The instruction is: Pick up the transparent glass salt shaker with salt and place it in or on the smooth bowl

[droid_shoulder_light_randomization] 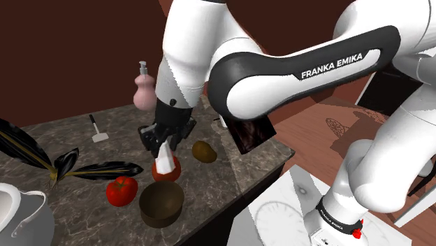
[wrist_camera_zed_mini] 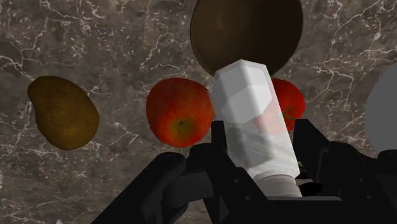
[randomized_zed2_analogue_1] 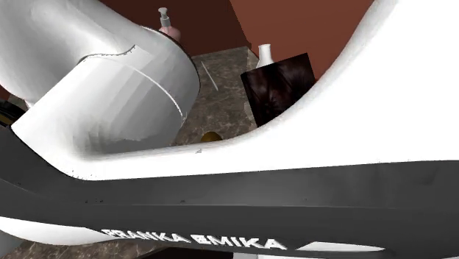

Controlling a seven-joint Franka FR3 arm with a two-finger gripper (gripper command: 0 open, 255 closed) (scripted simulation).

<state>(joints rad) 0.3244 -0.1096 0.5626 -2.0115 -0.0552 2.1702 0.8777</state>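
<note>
A dark marble desk point(droid_shoulder_light_randomization: 77, 150) with pale veins is carrying everything, and deep red-brown walls point(droid_shoulder_light_randomization: 70, 49) are closing in the room behind it. A reddish wooden floor point(droid_shoulder_light_randomization: 314, 133) is showing beyond the desk's edge on the shoulder view's right. A dark box point(droid_shoulder_light_randomization: 248, 134) is standing at that edge. Toward the back, a pink soap dispenser point(droid_shoulder_light_randomization: 144, 89) is standing upright, and a small white utensil point(droid_shoulder_light_randomization: 96, 131) is lying near it. Dark, feather-like leaves point(droid_shoulder_light_randomization: 42, 162) are spreading over the desk on the shoulder view's left, above a white jug point(droid_shoulder_light_randomization: 24, 216). In the second exterior view a white vase point(randomized_zed2_analogue_1: 265, 54) is standing behind the box.

The tool point(droid_shoulder_light_randomization: 164, 140) is hanging over the middle of the desk, clenched around the salt shaker point(wrist_camera_zed_mini: 254, 121); the fingers point(wrist_camera_zed_mini: 219, 137) are pressing against its sides. The shaker is looking clear and faintly cloudy, with a white faceted end pointing away from the tool and a paler band near the palm. It is tilting slightly, its lower tip showing in front of a red apple point(droid_shoulder_light_randomization: 168, 172). The brown smooth bowl point(droid_shoulder_light_randomization: 161, 203) is sitting just beside the apple, with a tomato point(droid_shoulder_light_randomization: 121, 190) near it and a brownish potato point(droid_shoulder_light_randomization: 204, 151) on the apple's other side.
</note>
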